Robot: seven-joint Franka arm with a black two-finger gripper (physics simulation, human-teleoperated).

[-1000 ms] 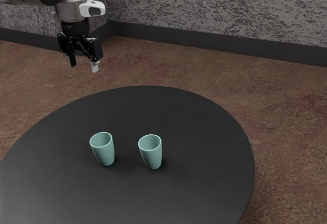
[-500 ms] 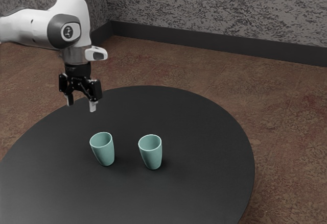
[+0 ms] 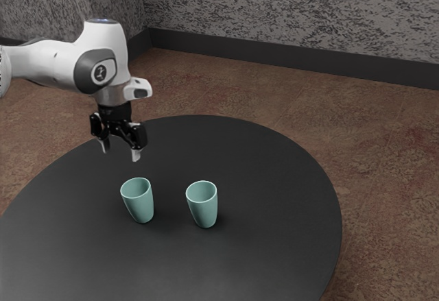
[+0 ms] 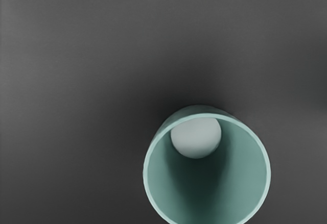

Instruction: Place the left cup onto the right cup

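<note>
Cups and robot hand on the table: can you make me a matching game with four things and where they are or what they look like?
Column one:
1. left cup
2. right cup
3. gripper
4. table

Column two:
A. black and round, with both cups standing on it
B. open, up in the air, touching nothing
C. teal, upright, the cup nearest under the gripper
D. teal, upright, the cup farther toward the exterior view's right

Pairs: 1-C, 2-D, 3-B, 4-A
</note>
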